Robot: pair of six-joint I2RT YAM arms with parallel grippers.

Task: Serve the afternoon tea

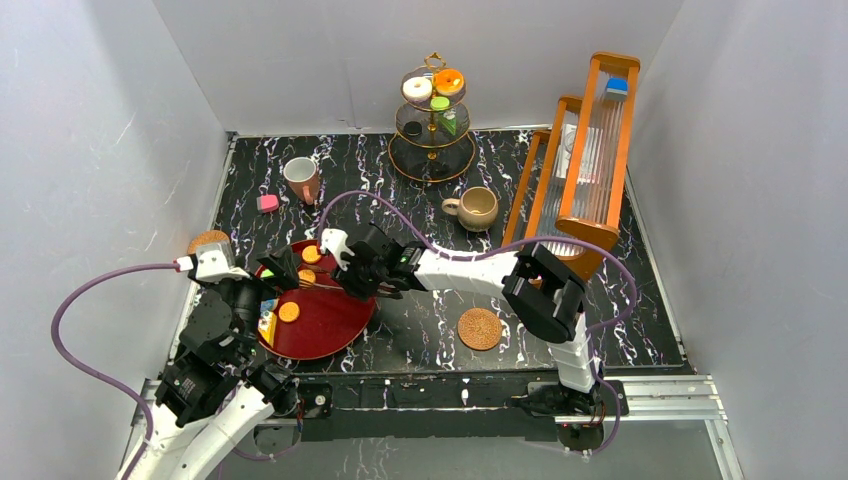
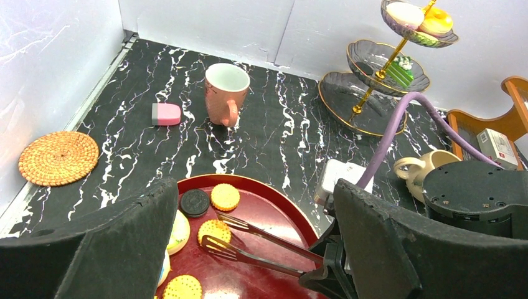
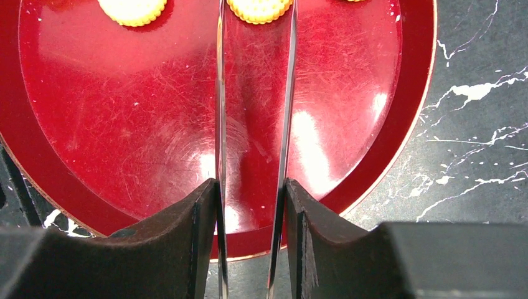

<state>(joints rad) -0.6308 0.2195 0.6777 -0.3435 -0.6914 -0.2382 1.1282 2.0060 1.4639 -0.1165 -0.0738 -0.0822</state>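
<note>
over the red tray [image 3: 124,124] the right gripper [image 3: 249,205] pinches the tongs [image 2: 274,237], tips straddling a cookie [image 3: 258,7] dead ahead; left gripper [image 2: 255,193] gapes.

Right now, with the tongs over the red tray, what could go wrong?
The right end effector pinches only the thin arms of the metal tongs; they may twist or slip.
The tips straddle a yellow cookie on the glossy red tray; it could slide away instead of lifting.
The open left end effector hovers close by; the arms might collide.
</note>
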